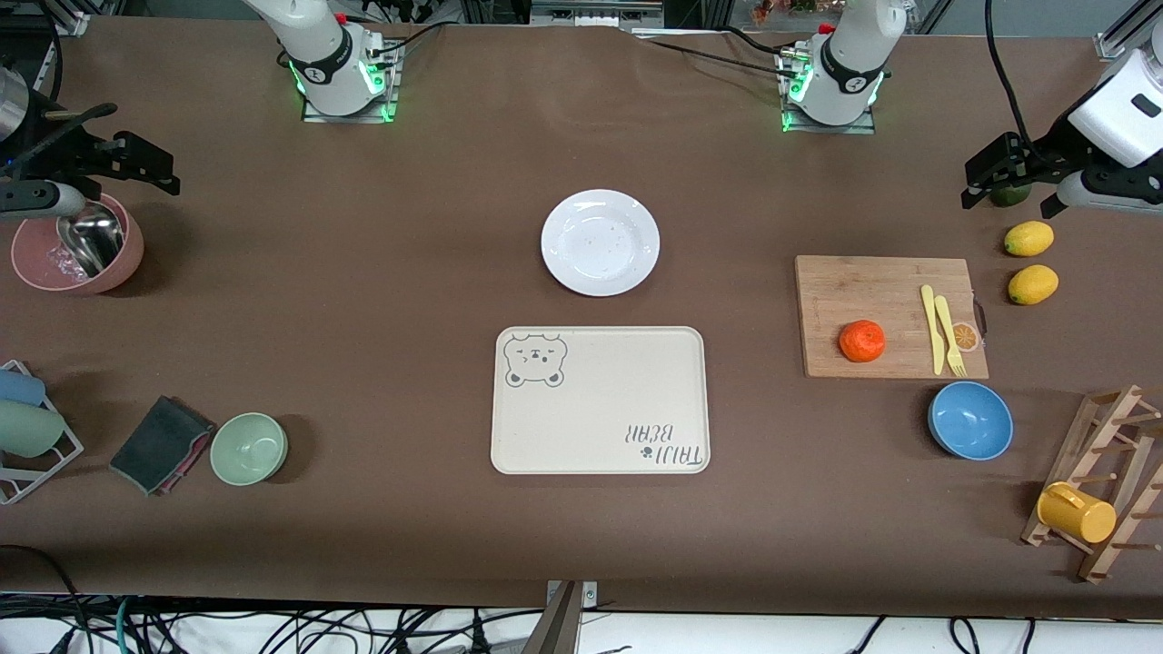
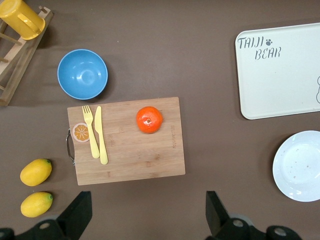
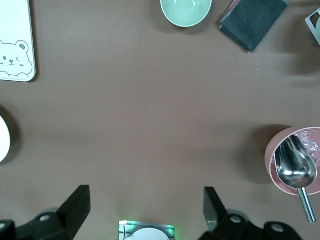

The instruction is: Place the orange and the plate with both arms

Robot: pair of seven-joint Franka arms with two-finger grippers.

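Observation:
The orange lies on a wooden cutting board toward the left arm's end of the table; it also shows in the left wrist view. The white plate stands empty mid-table, farther from the front camera than the beige bear tray. The plate also shows in the left wrist view, and its edge in the right wrist view. My left gripper is open and empty, up over a dark green fruit beside the board. My right gripper is open and empty, up by the pink bowl.
A yellow fork and knife lie on the board. Two lemons and a blue bowl sit near it, and a wooden rack with a yellow cup. At the right arm's end are a pink bowl with scoop, a green bowl and a dark cloth.

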